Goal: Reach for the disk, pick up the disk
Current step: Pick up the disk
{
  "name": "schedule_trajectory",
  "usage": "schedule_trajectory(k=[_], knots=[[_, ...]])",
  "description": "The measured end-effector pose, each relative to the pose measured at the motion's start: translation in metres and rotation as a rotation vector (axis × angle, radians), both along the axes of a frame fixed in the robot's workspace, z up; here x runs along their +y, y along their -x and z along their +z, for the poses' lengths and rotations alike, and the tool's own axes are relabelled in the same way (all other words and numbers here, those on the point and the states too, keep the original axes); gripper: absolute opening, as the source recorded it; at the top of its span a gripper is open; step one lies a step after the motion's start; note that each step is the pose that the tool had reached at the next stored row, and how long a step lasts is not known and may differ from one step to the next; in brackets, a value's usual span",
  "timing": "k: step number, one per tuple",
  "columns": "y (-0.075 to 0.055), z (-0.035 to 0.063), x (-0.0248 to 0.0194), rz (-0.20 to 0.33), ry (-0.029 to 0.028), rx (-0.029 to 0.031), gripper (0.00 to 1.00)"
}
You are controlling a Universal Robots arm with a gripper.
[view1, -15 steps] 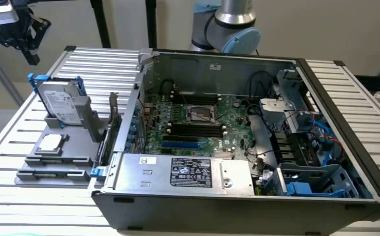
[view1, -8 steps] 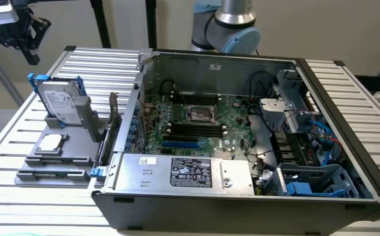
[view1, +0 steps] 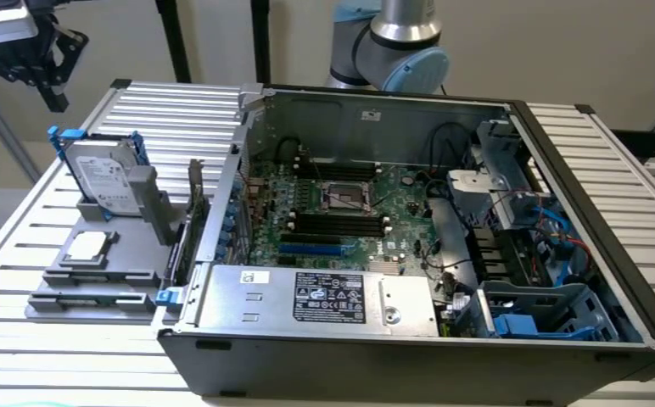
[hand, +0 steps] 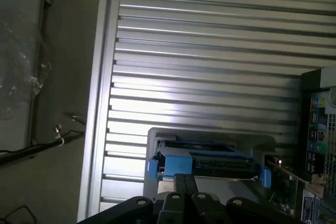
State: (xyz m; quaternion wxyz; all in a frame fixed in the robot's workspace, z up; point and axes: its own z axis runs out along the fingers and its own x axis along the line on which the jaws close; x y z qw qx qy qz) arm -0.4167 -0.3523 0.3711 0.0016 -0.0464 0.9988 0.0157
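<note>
Silver arm [view1: 405, 25] with pale blue joint caps, black hand [hand: 184, 181] with round screws.

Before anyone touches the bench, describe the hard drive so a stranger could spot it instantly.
Find the open computer case; a grey holder sits on the exterior view's left of it. The hard drive stands on edge at its far end. Unlike the small flat chip nearby, it has a white label and blue bracket.

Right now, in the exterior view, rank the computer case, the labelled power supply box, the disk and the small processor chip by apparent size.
1. computer case
2. power supply box
3. disk
4. processor chip
The box looks nearer the camera than the disk, so that gap may be overstated.
</note>
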Motion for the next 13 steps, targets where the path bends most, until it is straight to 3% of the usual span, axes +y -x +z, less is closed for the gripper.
schedule_trajectory(k=[13], knots=[[0.0,0.0,0.0,0.237,0.0001,0.0001,0.11]])
